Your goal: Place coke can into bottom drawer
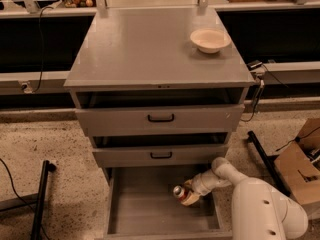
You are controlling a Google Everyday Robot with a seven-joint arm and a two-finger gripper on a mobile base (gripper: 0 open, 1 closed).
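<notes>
The bottom drawer [145, 204] is pulled open, a deep grey tray below the two upper drawers. My gripper [187, 195] reaches into its right side from the lower right. The fingers are opening around the coke can [179, 192], a small red can with its silver end facing left. The can is tilted on its side and sits inside the drawer space, near the right wall. I cannot tell whether it touches the drawer floor. My white arm [265, 209] covers the drawer's front right corner.
A cream bowl [210, 39] sits on the cabinet top at the back right. The two upper drawers [160, 118] with black handles stand slightly open. A cardboard box [300, 164] and a black bar are on the floor at right, and a black stand leg [40, 199] at left.
</notes>
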